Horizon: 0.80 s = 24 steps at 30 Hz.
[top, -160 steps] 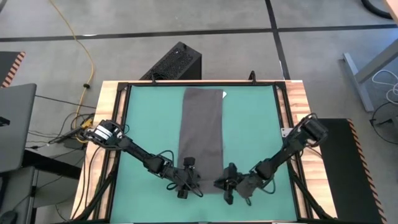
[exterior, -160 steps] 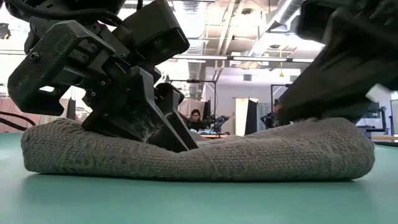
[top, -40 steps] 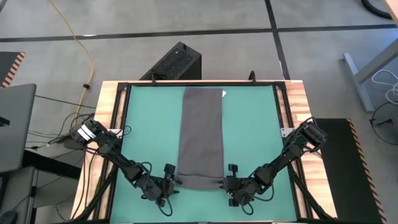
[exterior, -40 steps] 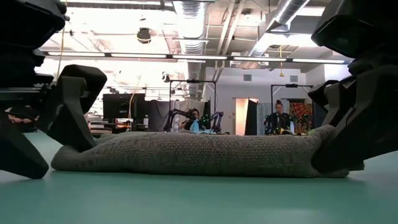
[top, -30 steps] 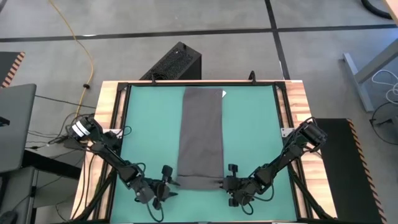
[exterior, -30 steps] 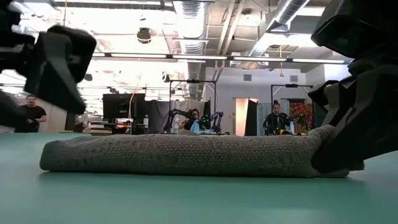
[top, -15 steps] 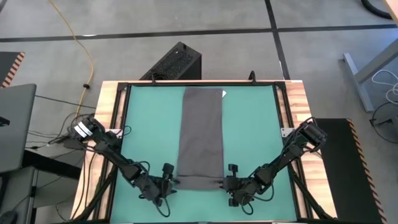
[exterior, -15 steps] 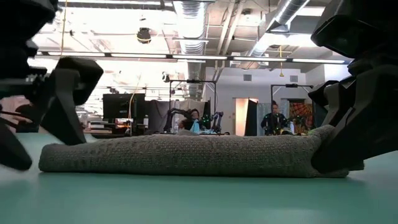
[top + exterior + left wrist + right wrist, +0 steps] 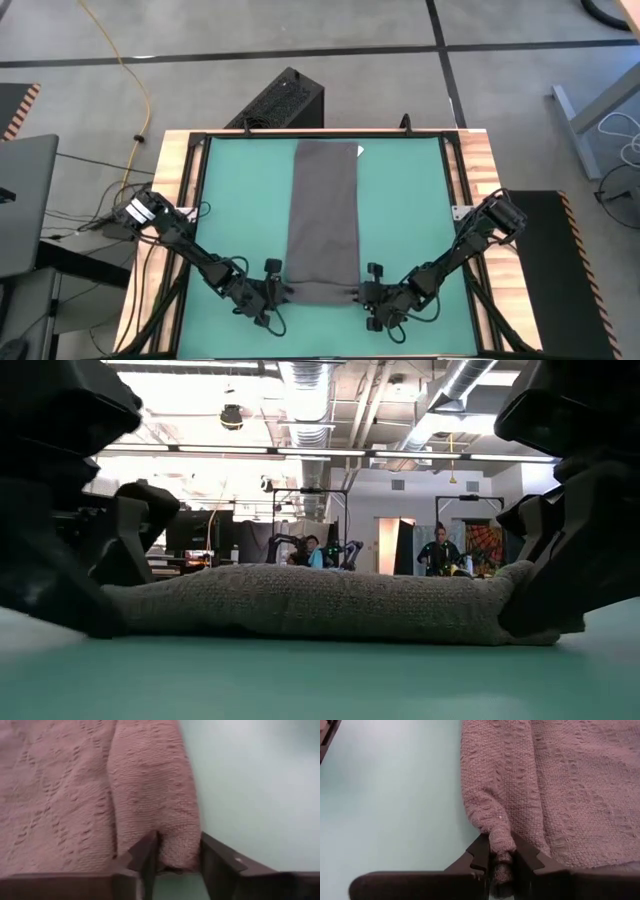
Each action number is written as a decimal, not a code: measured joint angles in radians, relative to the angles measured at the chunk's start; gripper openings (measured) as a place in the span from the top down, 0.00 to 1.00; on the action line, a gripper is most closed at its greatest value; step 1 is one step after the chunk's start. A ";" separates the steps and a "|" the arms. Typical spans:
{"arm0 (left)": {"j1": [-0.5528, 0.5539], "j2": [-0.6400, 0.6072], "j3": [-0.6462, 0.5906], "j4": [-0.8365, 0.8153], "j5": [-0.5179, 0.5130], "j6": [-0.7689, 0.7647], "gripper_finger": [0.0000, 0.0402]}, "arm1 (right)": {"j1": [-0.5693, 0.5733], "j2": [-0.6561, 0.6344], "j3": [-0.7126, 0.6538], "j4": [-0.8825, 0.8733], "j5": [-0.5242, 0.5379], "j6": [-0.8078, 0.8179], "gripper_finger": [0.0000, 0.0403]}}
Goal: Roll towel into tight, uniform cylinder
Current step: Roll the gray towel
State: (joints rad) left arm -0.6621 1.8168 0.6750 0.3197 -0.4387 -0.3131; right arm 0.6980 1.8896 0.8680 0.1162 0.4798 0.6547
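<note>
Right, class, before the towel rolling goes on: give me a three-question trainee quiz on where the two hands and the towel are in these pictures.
1. True or false: the towel lies flat along its far part, with only its near end rolled up.
2. Which end of the near roll does the right hand pinch? A) the robot's right end B) the robot's left end C) the middle
3. Fill in: the left hand has the roll's other end between its ____.

Key: 1 true; 2 A; 3 fingers. The small white tag sits at the far edge, away from both hands.
</note>
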 joint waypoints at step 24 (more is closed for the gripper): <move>0.202 -0.113 -0.002 -0.110 0.744 -0.539 0.97 | -0.095 -0.118 0.001 -0.055 -0.277 0.372 0.84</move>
State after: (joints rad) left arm -0.4598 1.7042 0.6725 0.2099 0.3058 -0.8525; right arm 0.6026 1.7721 0.8692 0.0616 0.2024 1.0267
